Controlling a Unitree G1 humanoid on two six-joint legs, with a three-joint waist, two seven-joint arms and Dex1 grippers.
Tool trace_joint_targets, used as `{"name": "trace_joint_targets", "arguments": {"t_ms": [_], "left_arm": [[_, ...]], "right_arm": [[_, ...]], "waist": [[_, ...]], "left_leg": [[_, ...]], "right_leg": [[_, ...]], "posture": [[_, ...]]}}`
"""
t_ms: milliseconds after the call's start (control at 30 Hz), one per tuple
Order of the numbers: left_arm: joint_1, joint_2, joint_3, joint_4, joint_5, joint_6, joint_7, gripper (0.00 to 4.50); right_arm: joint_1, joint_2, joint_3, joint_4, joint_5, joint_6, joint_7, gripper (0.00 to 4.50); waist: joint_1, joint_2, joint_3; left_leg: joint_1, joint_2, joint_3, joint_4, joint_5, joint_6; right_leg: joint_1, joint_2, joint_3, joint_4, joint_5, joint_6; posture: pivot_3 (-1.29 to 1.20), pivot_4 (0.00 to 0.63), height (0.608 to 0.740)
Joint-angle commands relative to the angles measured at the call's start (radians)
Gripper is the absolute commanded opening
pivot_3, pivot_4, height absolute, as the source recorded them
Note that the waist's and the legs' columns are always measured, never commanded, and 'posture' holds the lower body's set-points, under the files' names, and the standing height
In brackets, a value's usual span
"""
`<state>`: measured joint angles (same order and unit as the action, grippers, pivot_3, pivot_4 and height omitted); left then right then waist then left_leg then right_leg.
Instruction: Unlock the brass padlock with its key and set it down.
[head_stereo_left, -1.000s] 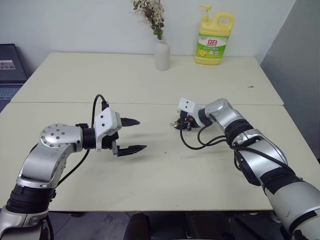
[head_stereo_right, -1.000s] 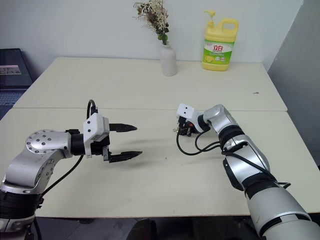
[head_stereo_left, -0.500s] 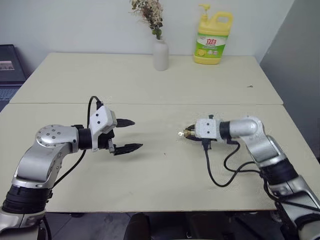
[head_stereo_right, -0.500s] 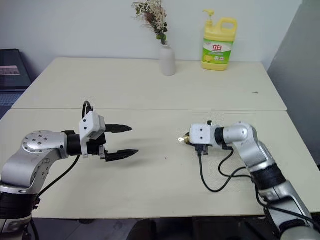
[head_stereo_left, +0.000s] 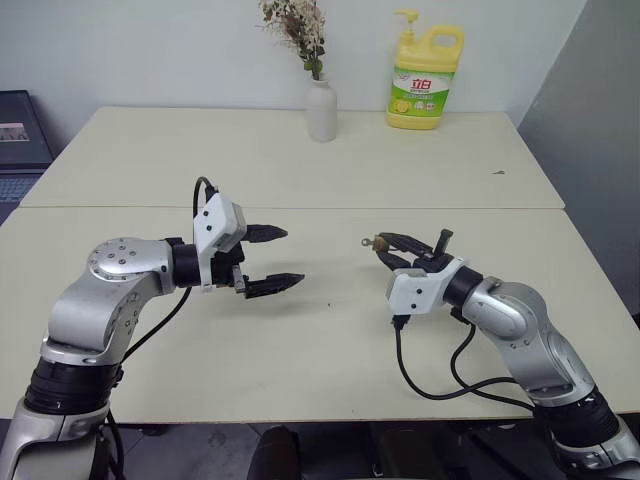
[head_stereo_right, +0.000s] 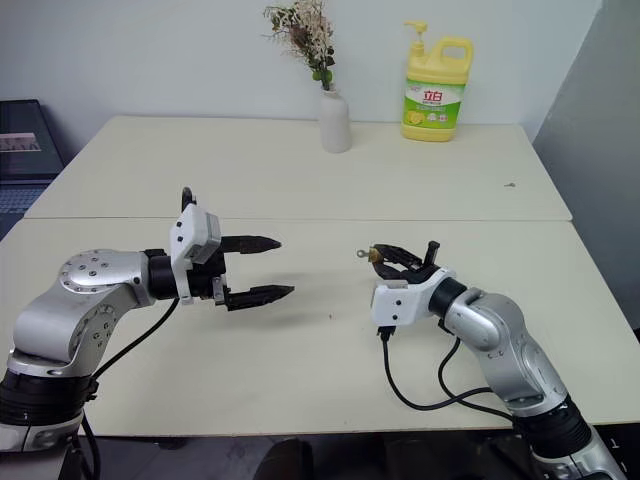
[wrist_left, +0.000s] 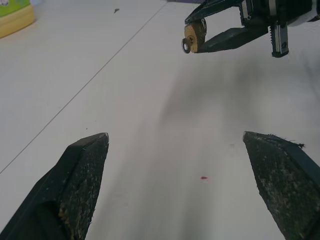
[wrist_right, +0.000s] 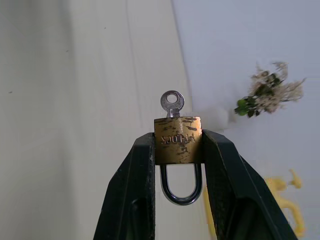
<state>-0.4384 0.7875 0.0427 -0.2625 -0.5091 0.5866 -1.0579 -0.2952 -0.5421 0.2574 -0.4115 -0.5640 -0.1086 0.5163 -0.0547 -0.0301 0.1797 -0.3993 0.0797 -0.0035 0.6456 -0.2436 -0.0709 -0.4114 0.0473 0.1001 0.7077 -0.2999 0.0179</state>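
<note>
White vase (head_stereo_left: 321, 110) with dried flowers (head_stereo_left: 300, 24)

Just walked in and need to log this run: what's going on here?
The right tool is clamped on a small brass padlock, held up over the table. A key sits in the lock's keyhole, its ring end sticking out, and the shackle points back between the fingers. The left tool hangs open facing it across a gap, touching nothing. Whether the lock is unlocked yet can't be told.
</note>
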Motion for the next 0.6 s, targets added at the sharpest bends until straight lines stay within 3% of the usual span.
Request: {"name": "trace_joint_targets", "arguments": {"t_ms": [33, 600], "left_arm": [[-0.05, -0.011, -0.016, -0.025, -0.033, 0.027, -0.005, 4.5], [-0.236, -0.048, -0.051, 0.074, -0.141, 0.178, -0.103, 4.5]], "right_arm": [[-0.026, 0.001, -0.025, -0.035, 0.026, -0.058, -0.026, 0.93], [-0.138, -0.028, -0.018, 0.085, 0.071, -0.291, -0.03, 0.93]], "waist": [[0.001, 0.0, 0.0], [0.0, 0.0, 0.0]], "left_leg": [[0.0, 0.0, 0.0, 0.0, 0.0, 0.0], [0.0, 0.0, -0.001, 0.0, 0.0, 0.0]], "right_leg": [[0.0, 0.0, 0.0, 0.0, 0.0, 0.0], [0.001, 0.0, 0.0, 0.0, 0.001, -0.003]], "posture": [[0.0, 0.15, 0.74], [0.0, 0.15, 0.74]]}}
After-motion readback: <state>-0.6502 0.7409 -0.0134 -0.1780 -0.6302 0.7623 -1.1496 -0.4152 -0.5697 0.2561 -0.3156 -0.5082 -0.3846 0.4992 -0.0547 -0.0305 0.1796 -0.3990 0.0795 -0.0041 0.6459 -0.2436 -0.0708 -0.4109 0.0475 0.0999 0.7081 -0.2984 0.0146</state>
